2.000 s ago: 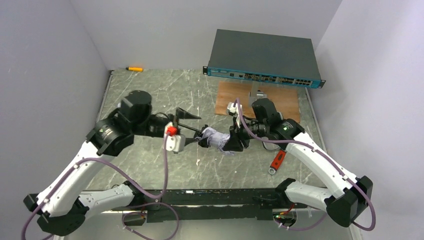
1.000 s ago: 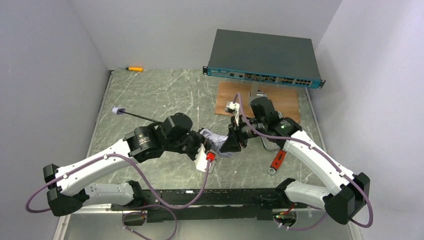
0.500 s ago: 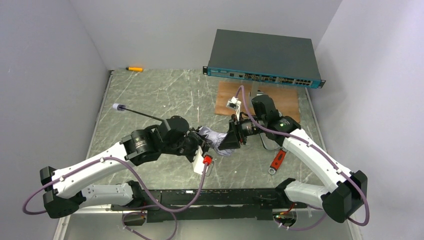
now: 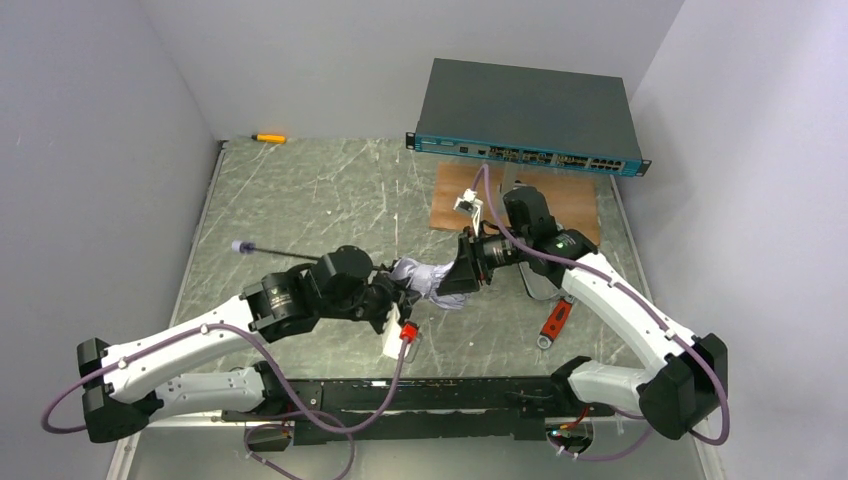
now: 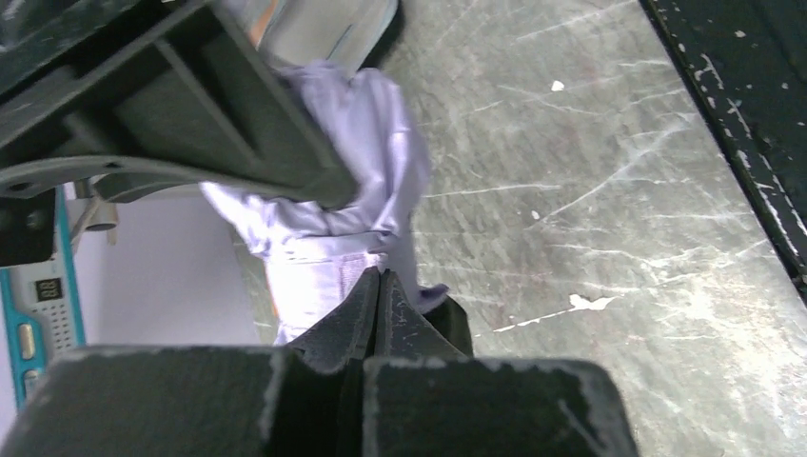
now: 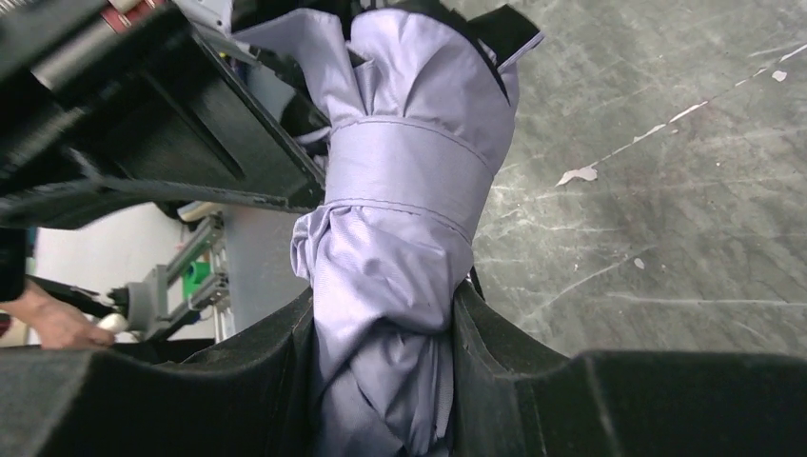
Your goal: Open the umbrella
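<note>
Watch the wrap band (image 6: 409, 171): if it is fastened, any pull may only drag the bundle or slip the cloth out of your grip. Your right pincer (image 6: 381, 314) is clamped part-open around the rolled canopy (image 6: 385, 248) of the umbrella (image 4: 425, 275), which is held above mid-desk (image 4: 300, 190) between the arms. Your left pincer (image 5: 377, 286) is fully closed, tips against the canopy's edge; you cannot tell whether a fold is caught. Both arms reach low and inward, wrists facing each other. The shaft (image 4: 285, 255) and handle (image 4: 238, 246) point left.

Bare tabletop (image 4: 300, 190) far left, umbrella shaft (image 4: 281, 254) crossing, box (image 4: 530, 100) rear right
</note>
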You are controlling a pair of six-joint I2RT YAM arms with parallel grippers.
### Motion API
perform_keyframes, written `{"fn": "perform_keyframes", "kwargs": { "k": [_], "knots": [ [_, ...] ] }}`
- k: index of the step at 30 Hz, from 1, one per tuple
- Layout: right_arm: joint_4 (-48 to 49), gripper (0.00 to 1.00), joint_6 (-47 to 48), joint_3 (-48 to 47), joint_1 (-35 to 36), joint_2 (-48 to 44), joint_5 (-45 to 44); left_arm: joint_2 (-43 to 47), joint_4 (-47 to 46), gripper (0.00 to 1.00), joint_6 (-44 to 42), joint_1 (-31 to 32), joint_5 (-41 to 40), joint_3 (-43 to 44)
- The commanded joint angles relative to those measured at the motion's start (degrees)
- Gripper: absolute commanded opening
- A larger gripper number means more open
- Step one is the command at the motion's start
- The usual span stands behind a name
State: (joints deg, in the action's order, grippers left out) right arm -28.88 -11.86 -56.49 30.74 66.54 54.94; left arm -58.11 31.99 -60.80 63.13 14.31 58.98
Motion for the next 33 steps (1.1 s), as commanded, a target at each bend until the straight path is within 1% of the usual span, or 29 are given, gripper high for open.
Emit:
{"fn": "perform_keyframes", "kwargs": {
  "k": [1, 8, 11, 12, 14, 15, 16, 17, 19, 20, 22, 25, 27, 28, 29, 30, 33],
  "knots": [
    [15.1, 0.00, -8.1, -2.4, -3.5, -0.3, 8.3, 1.5, 7.9, 0.00, 1.4, 1.5, 6.3, -7.4],
    [19.6, 0.00, -13.0, -1.7, -5.2, 0.2, 9.2, 0.4, 8.4, 0.00, 1.9, 1.6, 9.8, -8.4],
    [19.1, 0.00, -12.1, -2.1, -5.3, 0.3, 9.5, 0.3, 8.2, 0.00, 2.5, 1.5, 10.0, -8.2],
    [18.4, 0.00, -11.5, -2.3, -5.4, 0.2, 9.3, 0.6, 8.5, 0.06, 3.0, 1.4, 10.1, -7.6],
    [16.8, 0.00, -10.0, -2.4, -5.4, -0.2, 8.7, 2.4, 10.4, 0.51, 4.2, 0.4, 12.5, -5.8],
    [16.2, 0.00, -9.3, -2.3, -5.4, -0.5, 8.5, 4.0, 10.9, 0.68, 5.3, 0.0, 13.5, -4.8],
    [15.6, 0.00, -8.5, -2.0, -5.5, -0.9, 8.1, 5.9, 10.6, 0.78, 6.8, -0.3, 14.0, -4.1],
    [15.0, 0.00, -7.2, -1.7, -5.4, -1.2, 7.7, 8.0, 9.9, 0.86, 8.0, -0.8, 14.1, -3.7],
    [14.3, 0.00, -6.0, -0.9, -5.4, -2.0, 7.0, 11.9, 6.5, 0.93, 11.3, -2.8, 12.4, -3.1],
    [13.5, 0.00, -5.3, -0.3, -5.4, -2.4, 6.7, 13.3, 5.8, 0.95, 13.5, -6.1, 12.4, -2.3],
    [12.2, 0.00, -4.0, 0.5, -5.4, -3.4, 6.4, 14.3, 7.5, 0.95, 13.5, -12.7, 13.9, -0.5],
    [10.6, 0.00, -1.5, 1.3, -5.5, -4.3, 6.3, 14.4, 7.5, 0.93, 12.8, -20.0, 10.9, -0.1],
    [9.0, 0.00, 0.9, 1.2, -5.4, -4.9, 5.9, 14.6, 4.6, 0.93, 12.2, -24.8, 9.8, -1.2],
    [7.3, 0.00, 3.5, 0.9, -5.3, -5.3, 4.8, 14.5, 3.4, 0.92, 11.9, -27.0, 10.8, -1.4],
    [6.0, 0.00, 6.8, 0.6, -5.3, -5.9, 3.7, 13.8, 2.9, 0.92, 11.2, -28.9, 12.1, -1.3],
    [5.3, 0.00, 8.2, 0.4, -5.3, -6.5, 2.8, 12.7, 3.5, 0.90, 10.3, -30.1, 13.2, -0.9],
    [5.5, 0.00, 9.9, 0.2, -5.2, -7.7, 3.5, 7.8, 9.7, 0.84, 4.2, -30.8, 15.8, 1.5]
  ]
}}
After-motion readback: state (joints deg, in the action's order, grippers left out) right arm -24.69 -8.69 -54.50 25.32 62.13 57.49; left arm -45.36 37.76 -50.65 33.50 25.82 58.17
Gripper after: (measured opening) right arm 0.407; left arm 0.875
